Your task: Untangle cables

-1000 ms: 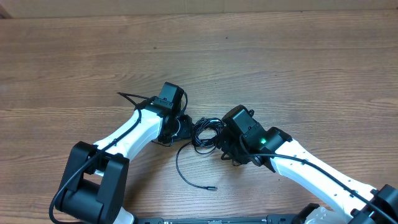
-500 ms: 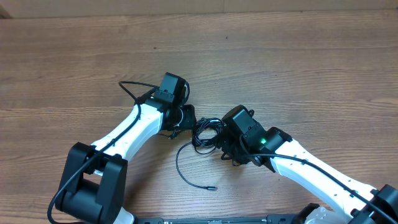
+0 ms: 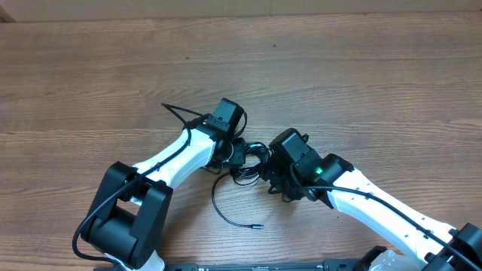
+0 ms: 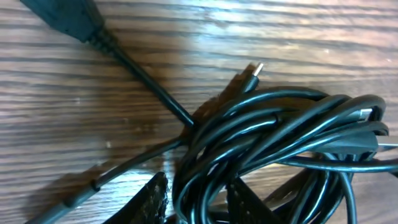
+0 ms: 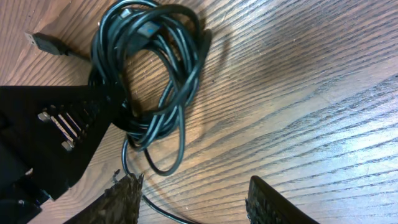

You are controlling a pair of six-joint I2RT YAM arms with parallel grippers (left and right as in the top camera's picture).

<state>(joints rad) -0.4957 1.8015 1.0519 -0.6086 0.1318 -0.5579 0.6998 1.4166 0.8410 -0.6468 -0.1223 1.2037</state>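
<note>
The cables (image 3: 251,159) lie as one coiled black bundle on the wooden table, between my two grippers. A loose tail (image 3: 226,214) curves out toward the front and ends in a small plug. My left gripper (image 3: 238,153) is at the bundle's left edge. In the left wrist view its jaws (image 4: 200,202) are open and straddle several strands of the cables (image 4: 280,134). A USB plug (image 4: 68,15) and a small silver plug tip (image 4: 256,68) show there too. My right gripper (image 5: 193,199) is open and empty, just right of the cables (image 5: 149,68).
The left gripper's black body (image 5: 56,124) sits against the bundle in the right wrist view, with a USB plug (image 5: 43,42) beside it. A thicker black arm wire (image 3: 181,114) loops behind the left wrist. Bare wooden table (image 3: 339,75) stretches behind both arms.
My left gripper has moved right and slightly forward, from beside the bundle into its left edge. The bundle, its tail and the right arm have not moved.
</note>
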